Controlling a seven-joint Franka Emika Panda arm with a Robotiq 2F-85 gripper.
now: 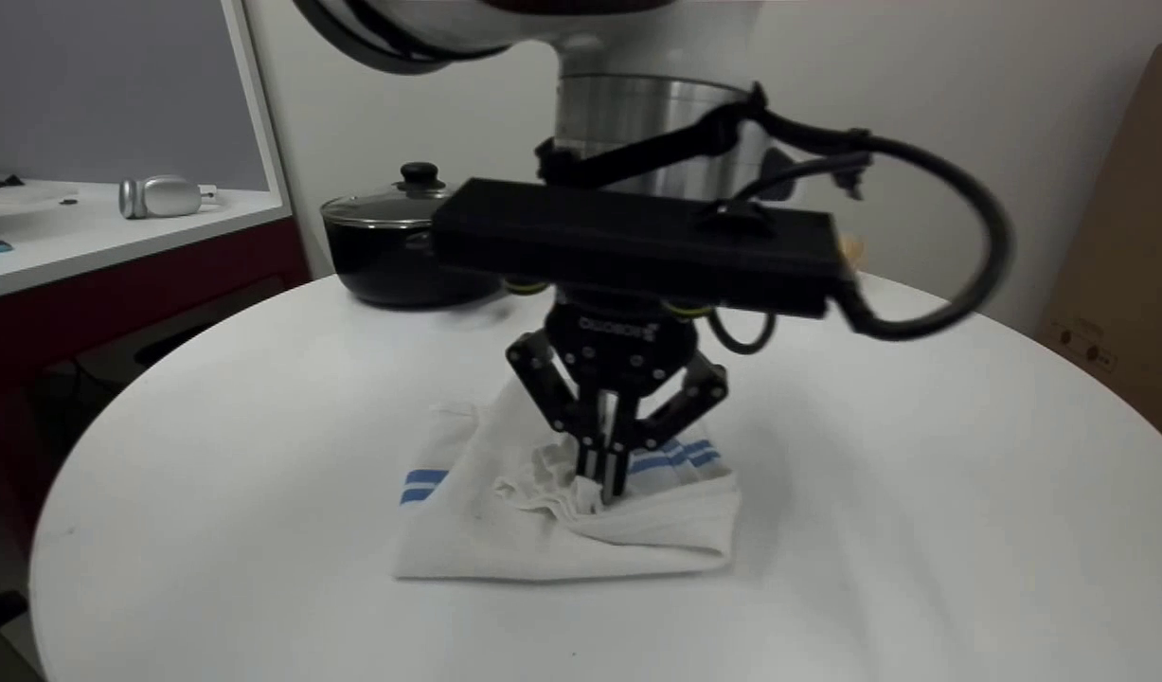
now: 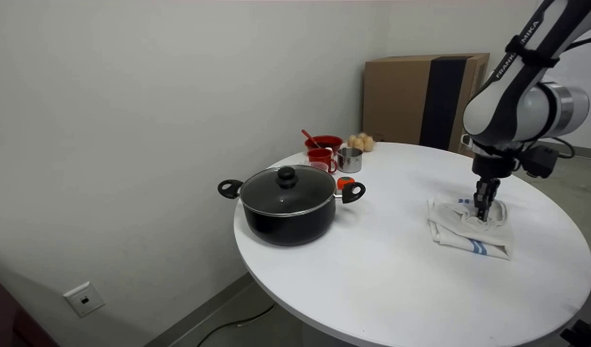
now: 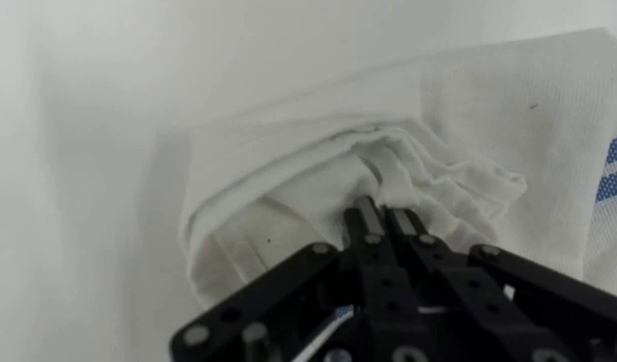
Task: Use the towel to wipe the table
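Note:
A folded white towel (image 1: 505, 545) with blue stripes lies on the round white table (image 1: 240, 549). It shows in both exterior views, also here (image 2: 492, 233), and fills much of the wrist view (image 3: 529, 100). My gripper (image 1: 601, 488) points straight down over the towel's middle. Its fingers are nearly together, pinched on a bunched fold of the towel. In the wrist view the fingertips (image 3: 383, 205) press into the creased cloth. The very ends of the tips are partly hidden by the folds. The towel's outer parts lie flat on the table.
A black lidded pot (image 2: 288, 224) stands near the table edge by the wall. Behind it are a red cup (image 2: 320, 156), a red bowl (image 2: 331, 141), a metal cup (image 2: 349, 160), an orange-red item (image 2: 345, 182) and several eggs (image 2: 361, 142). A cardboard box (image 2: 399, 103) stands beyond the table.

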